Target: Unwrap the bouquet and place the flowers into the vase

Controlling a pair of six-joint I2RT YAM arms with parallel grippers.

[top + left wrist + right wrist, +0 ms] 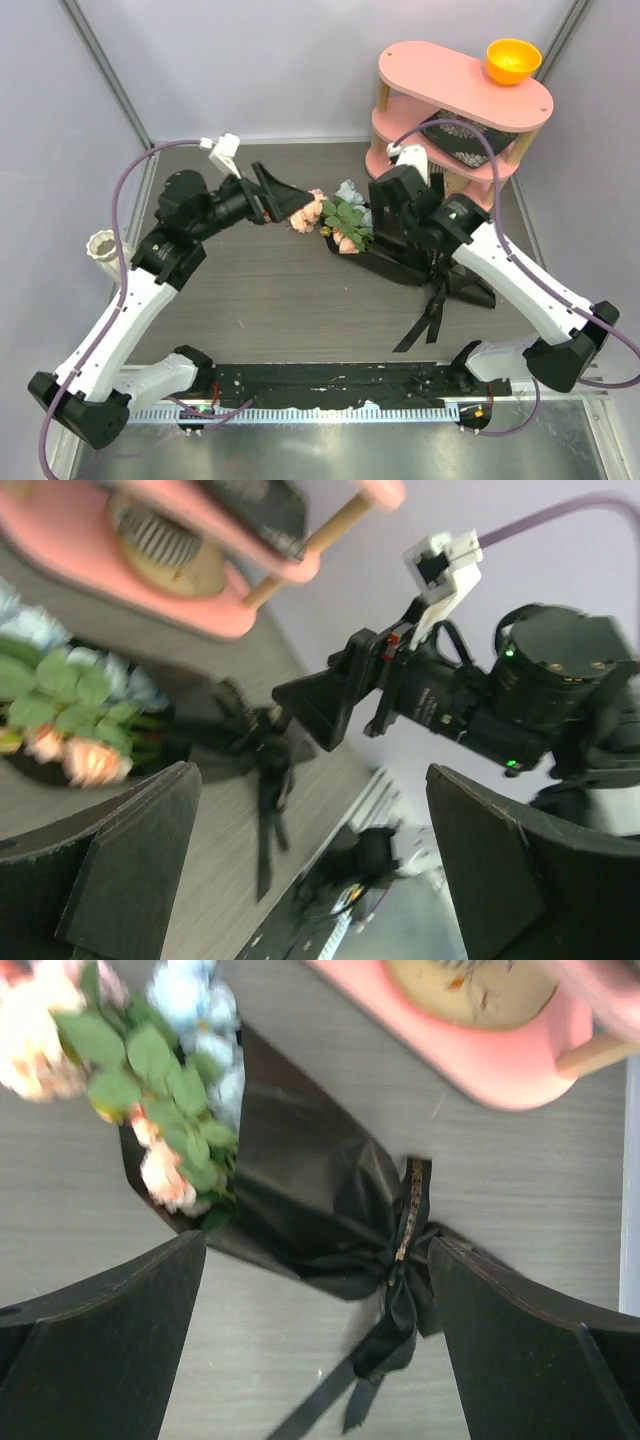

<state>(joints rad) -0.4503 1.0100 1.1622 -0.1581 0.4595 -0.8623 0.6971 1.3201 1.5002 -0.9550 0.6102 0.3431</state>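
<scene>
Right hand (318, 1260); grey table (560, 1210); lilac walls (260, 60)

My left tool (310, 772) and right tool (318, 1243) are black. The bouquet (225, 1110) has pink, peach and pale-blue blooms (308, 212), green leaves (345, 215), black paper (310, 1190) and ribbon (400, 1300). The vase (102, 247) is cream-white, the shelf (440, 75) pink, the bowl (512, 60) orange, the table (270, 300) wood-grained grey.
</scene>
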